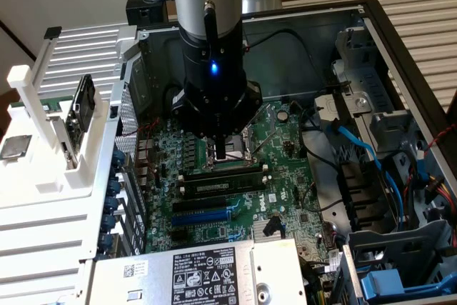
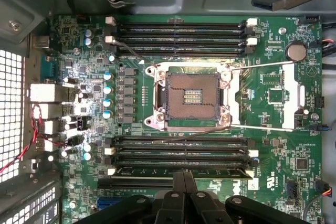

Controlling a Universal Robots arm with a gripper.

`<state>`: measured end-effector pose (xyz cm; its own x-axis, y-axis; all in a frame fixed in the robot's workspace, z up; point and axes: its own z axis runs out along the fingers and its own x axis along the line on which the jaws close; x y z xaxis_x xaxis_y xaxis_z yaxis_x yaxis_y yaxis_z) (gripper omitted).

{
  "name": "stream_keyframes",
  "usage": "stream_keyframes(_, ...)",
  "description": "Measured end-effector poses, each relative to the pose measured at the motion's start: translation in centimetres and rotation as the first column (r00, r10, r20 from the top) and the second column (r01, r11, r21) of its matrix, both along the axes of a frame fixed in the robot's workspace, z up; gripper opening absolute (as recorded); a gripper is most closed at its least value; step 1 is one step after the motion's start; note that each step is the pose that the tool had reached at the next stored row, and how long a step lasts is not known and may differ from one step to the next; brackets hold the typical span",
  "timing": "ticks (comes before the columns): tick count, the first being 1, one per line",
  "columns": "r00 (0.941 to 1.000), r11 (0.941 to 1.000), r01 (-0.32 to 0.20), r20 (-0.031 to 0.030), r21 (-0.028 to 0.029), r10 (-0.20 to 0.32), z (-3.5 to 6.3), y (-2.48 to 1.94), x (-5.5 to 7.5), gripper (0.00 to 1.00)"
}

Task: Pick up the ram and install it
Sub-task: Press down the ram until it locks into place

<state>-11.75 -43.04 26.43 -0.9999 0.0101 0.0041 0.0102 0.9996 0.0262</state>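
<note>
The open computer case point(image 1: 400, 55) holds the green motherboard point(image 2: 273, 124), with the empty CPU socket point(image 2: 191, 98) just ahead of the gripper point(image 2: 182, 179). The gripper's fingers are pressed together, holding nothing, their tips directly over the ram point(image 2: 181, 171), which sits in the nearest memory slot, a clear gap below them.

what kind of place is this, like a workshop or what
Probably a computer assembly or repair bench: an opened desktop case lies on its side, exposing a green motherboard with an empty processor socket and memory slots, and a robot arm works over it.
</note>
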Motion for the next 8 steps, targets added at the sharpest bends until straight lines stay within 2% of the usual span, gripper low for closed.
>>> stream_keyframes(8, 1.0, 1.0, 0.0, 0.0, 0.0, 0.0, 0.0, -0.01, 0.0, 0.1)
